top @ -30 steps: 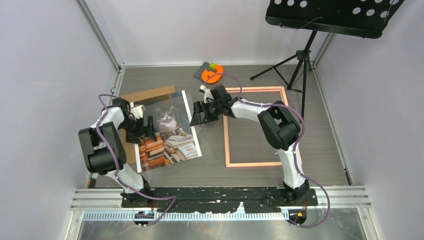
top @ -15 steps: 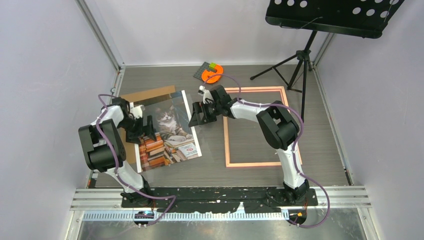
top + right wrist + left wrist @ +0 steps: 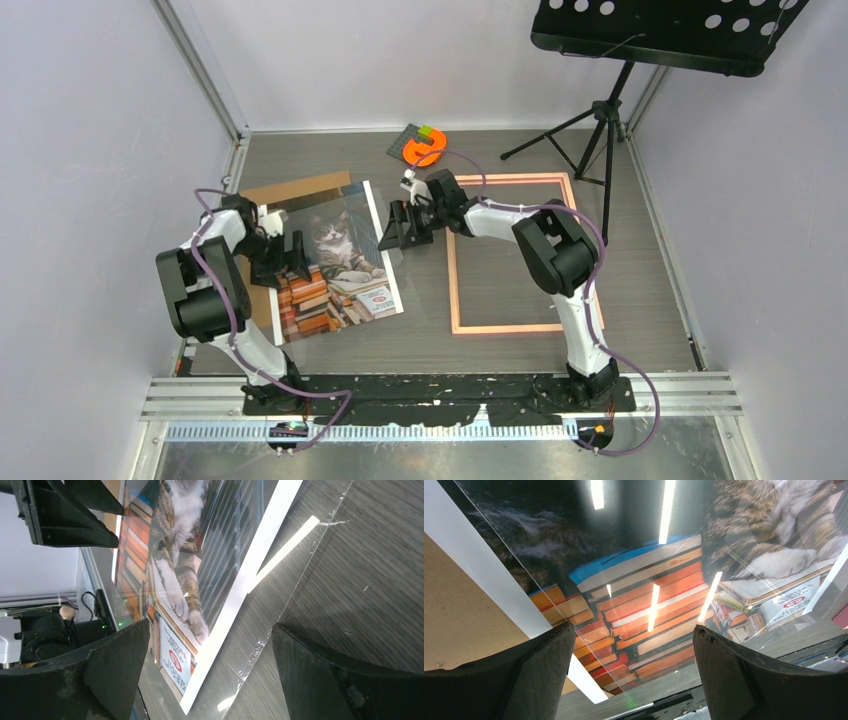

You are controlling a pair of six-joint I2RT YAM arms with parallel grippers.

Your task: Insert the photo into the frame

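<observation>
A: Jaws, both arms?

B: Left gripper (image 3: 287,256) is seen spread wide, with nothing held between the fingers. It is hung low over the book-stack part of the photo (image 3: 335,265), near that print's left border. Right gripper (image 3: 400,226) is likewise found fully parted, with nothing gripped.

A: Right gripper's place?

B: It is set at the middle of the photo's right edge, between print and frame (image 3: 505,328). In its wrist view the white border and the edge of a clear sheet (image 3: 287,565) are framed between the fingers.

A: Photo located?

B: It is laid flat on the left half of the table, cat toward the back, partly over a brown backing board (image 3: 300,188). The clear sheet is seen on top of it, overhanging its right edge onto the wood.

A: Frame?

B: It is recorded flat on the right half, close beside the photo. Only bare table is seen inside its pink rails.
</observation>
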